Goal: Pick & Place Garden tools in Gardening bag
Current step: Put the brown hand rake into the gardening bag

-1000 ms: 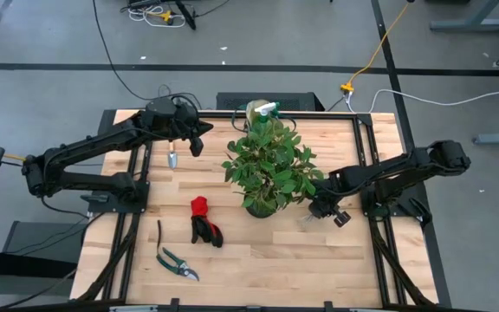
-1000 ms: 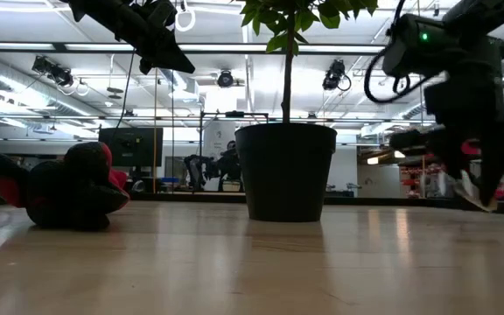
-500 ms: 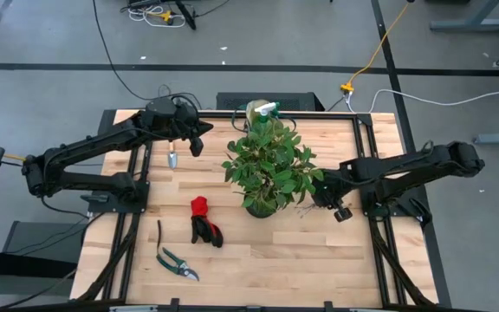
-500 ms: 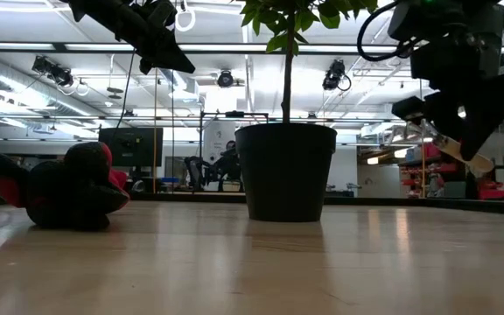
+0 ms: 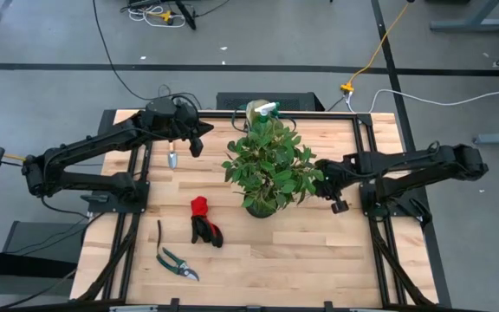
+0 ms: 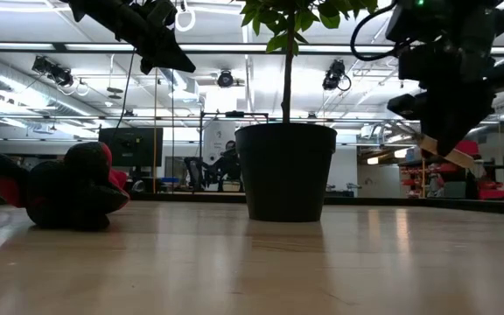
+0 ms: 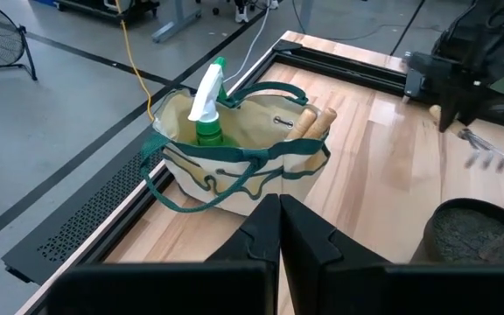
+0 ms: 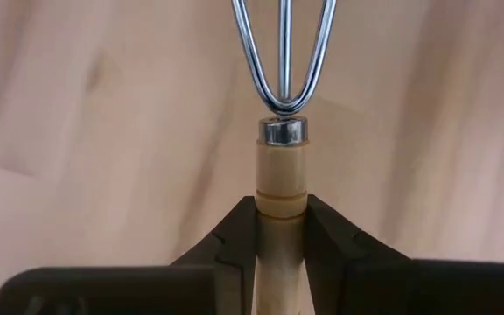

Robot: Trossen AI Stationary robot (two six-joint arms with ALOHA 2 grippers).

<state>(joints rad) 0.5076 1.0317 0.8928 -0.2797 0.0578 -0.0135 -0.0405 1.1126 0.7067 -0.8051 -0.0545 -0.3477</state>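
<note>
Potted plant (image 5: 269, 166) stands mid-table, between the right arm and the gardening bag (image 7: 234, 150) at the far edge. Risk, my guess: the carry could brush foliage, or the tines snag a bag strap. Left gripper (image 7: 280, 229) waits near the bag, fingers together, empty. Right gripper (image 8: 280, 229) clamps the hand rake (image 8: 283, 131) by its wooden handle, lifted beside the plant. Gloves (image 5: 203, 220) and shears (image 5: 177, 262) lie on the table. No readable labels anywhere
</note>
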